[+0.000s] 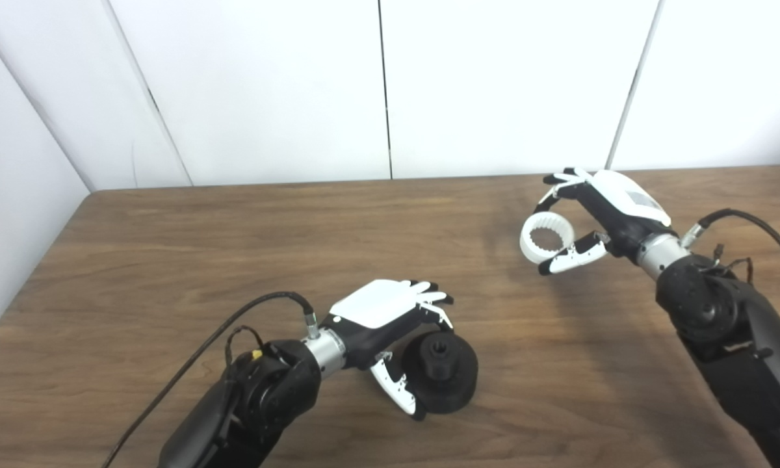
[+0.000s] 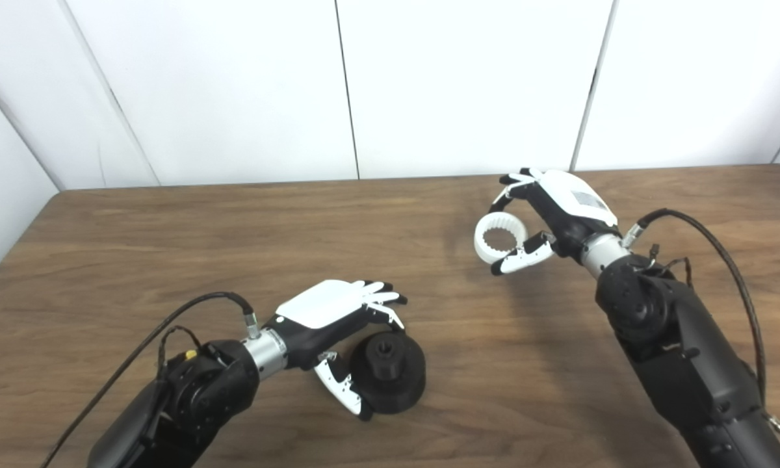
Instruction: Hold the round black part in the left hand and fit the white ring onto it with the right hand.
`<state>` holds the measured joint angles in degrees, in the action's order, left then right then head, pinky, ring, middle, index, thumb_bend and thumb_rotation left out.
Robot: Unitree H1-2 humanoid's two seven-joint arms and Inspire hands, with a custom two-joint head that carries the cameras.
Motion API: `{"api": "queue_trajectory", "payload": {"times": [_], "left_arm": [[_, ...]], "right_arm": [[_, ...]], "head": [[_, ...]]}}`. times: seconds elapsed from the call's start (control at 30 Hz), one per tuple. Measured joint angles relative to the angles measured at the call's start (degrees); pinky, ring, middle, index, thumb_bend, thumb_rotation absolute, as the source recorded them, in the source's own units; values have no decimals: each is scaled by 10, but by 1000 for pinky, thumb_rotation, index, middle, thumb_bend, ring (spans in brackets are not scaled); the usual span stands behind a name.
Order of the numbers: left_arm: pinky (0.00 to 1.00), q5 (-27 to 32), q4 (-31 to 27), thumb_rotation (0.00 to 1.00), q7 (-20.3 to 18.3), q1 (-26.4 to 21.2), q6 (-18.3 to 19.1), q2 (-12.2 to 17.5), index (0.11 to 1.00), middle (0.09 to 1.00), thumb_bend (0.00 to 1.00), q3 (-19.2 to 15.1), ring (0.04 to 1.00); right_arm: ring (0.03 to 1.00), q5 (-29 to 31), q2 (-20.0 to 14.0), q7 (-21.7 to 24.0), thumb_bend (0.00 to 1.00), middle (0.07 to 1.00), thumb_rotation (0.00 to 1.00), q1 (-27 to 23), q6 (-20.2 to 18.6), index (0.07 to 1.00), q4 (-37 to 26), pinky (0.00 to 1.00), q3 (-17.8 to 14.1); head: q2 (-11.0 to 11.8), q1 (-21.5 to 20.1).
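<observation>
The round black part (image 1: 443, 372) is a thick disc with a raised hub, lying near the table's front centre. My left hand (image 1: 390, 325) wraps around it, fingers over its far side and thumb (image 1: 396, 389) on its near left side. My right hand (image 1: 591, 218) is at the right, raised above the table, shut on the white ring (image 1: 545, 238), which has teeth on its inside. The ring is pinched between fingers above and thumb below, its opening facing left toward the camera. The same scene shows in the right eye view, with the black part (image 2: 390, 373) and the ring (image 2: 499, 238).
The wooden table (image 1: 234, 260) runs to a left edge and a far edge against white wall panels. Black cables trail from both wrists over the table.
</observation>
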<state>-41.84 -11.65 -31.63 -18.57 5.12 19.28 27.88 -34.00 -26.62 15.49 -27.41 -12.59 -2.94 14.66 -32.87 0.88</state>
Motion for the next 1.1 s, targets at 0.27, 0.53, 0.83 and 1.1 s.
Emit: {"api": "queue_trajectory", "payload": {"times": [0.27, 0.53, 0.83, 1.1], "left_arm": [[1000, 0, 0, 186, 0, 0, 3, 0, 656, 951, 963, 0, 1000], [1000, 0, 0, 176, -1, 0, 8, -1, 654, 952, 954, 1, 1000], [1000, 0, 0, 178, -1, 0, 7, -1, 655, 955, 960, 0, 1000], [1000, 0, 0, 176, 0, 0, 7, -1, 653, 953, 956, 1, 1000]], "right_arm": [[965, 6, 5, 31, 516, 874, 153, 24, -10, 493, -69, 861, -1], [960, 11, 18, 72, 515, 869, 155, 47, -23, 493, -148, 821, 6], [966, 8, 26, 112, 515, 870, 151, 55, -36, 493, -213, 836, 12], [972, 9, 40, 136, 514, 872, 152, 63, -44, 493, -232, 851, 22]], "head": [[-3, 1], [-4, 4], [-5, 3], [-7, 4]]}}
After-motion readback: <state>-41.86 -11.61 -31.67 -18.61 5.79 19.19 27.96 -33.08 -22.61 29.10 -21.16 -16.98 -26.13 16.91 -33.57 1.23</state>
